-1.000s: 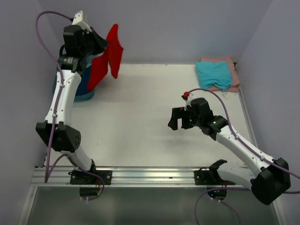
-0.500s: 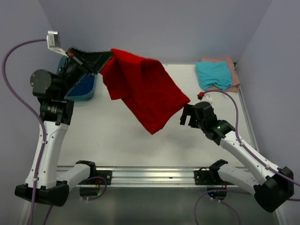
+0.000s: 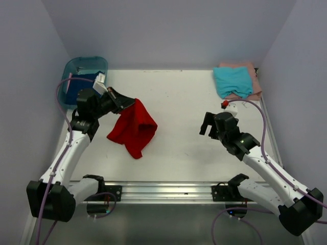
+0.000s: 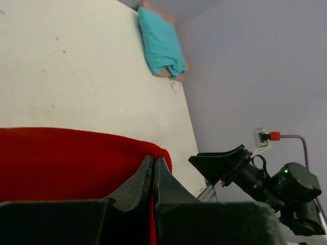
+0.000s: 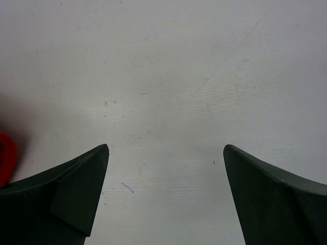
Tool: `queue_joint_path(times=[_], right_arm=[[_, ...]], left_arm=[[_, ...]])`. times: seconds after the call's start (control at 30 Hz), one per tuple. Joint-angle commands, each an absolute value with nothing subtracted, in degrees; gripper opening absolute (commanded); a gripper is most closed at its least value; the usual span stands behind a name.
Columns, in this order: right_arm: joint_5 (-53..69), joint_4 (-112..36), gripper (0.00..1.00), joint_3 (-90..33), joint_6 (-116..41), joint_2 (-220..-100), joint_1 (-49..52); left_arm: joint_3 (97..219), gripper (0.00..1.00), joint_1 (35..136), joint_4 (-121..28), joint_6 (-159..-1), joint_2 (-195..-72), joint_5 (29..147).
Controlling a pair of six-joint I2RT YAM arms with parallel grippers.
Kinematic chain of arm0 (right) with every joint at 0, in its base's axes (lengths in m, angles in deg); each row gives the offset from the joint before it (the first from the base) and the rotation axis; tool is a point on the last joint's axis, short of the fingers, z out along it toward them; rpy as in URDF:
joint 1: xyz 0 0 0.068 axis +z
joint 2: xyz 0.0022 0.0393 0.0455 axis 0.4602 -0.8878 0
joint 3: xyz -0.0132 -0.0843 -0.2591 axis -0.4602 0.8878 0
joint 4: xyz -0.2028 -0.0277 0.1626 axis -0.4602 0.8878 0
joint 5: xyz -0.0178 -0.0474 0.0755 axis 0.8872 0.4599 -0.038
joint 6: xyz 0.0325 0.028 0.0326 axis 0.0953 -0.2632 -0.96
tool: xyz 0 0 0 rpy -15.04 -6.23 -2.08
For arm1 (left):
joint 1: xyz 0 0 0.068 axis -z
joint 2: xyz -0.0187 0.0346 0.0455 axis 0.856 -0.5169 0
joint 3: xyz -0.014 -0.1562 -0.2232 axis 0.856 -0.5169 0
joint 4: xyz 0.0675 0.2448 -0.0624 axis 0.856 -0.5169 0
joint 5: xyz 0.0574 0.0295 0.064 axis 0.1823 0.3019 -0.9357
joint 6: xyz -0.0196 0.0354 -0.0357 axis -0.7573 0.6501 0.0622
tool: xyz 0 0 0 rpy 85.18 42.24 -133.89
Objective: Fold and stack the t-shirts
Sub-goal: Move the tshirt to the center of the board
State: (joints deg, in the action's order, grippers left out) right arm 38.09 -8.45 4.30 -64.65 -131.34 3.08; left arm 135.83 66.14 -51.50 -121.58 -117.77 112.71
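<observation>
Left fingers point(image 3: 126, 103): closed on a fold of the red shirt point(image 3: 134, 127). In the left wrist view the two tips point(image 4: 153, 176) meet with red cloth point(image 4: 66, 158) pinched between them.
Red shirt, position: left half of the worktop point(image 3: 179, 112), near of the tub point(image 3: 84, 62) and apart from it, well apart from the stack on the far right.
Red shirt, condition: bunched and unfolded, with a side lobe spreading to the left.
Red shirt, long axis: runs roughly far to near. The gripped end points to the far side and the free end points to the near edge.
Red shirt, contact: the lower part appears to lie on the worktop, while the gripped end is raised. The exact line of contact cannot be told.
Right fingers point(image 3: 207, 125): spread wide with nothing between them. The right wrist view shows bare worktop between the two tips point(image 5: 166, 150) and a sliver of red cloth point(image 5: 6, 158) at the left edge.
Right fingers, position: right half of the worktop, well apart from the red shirt, and near of the stack.
Teal shirt point(image 3: 233, 80): folded, at the far right corner, lying on top of the pink shirt point(image 3: 253, 71). It is also seen from the left wrist point(image 4: 161, 43).
Pink shirt: folded, showing at the far and right edges under the teal one.
Blue shirt point(image 3: 76, 84): inside the tub at the far left corner, crumpled.
</observation>
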Motion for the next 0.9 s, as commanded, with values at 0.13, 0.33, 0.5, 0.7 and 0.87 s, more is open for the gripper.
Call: queue_joint_path(times=[0.13,0.33,0.5,0.7,0.87], right_arm=[[37.29,-9.89,0.99,1.34,-65.24,-130.73,3.36],[36.68,-10.15,0.99,0.72,-63.31,-129.77,3.36],[35.10,-10.85,0.99,0.64,-62.60,-130.20,3.27],[34.92,-10.68,0.99,0.11,-61.99,-130.73,3.27],[34.13,-11.64,0.99,0.29,-61.72,-131.26,3.27]], left_arm=[[143.99,0.00,73.53,-51.44,-108.11,-136.99,116.94],[149.44,0.00,84.34,-47.41,-103.09,-148.34,114.83],[151.38,0.02,88.84,-40.31,-98.19,-153.62,117.03],[147.78,0.94,92.18,-38.44,-92.46,-147.05,108.42],[144.79,1.00,92.71,-48.53,-93.41,-136.78,87.57]])
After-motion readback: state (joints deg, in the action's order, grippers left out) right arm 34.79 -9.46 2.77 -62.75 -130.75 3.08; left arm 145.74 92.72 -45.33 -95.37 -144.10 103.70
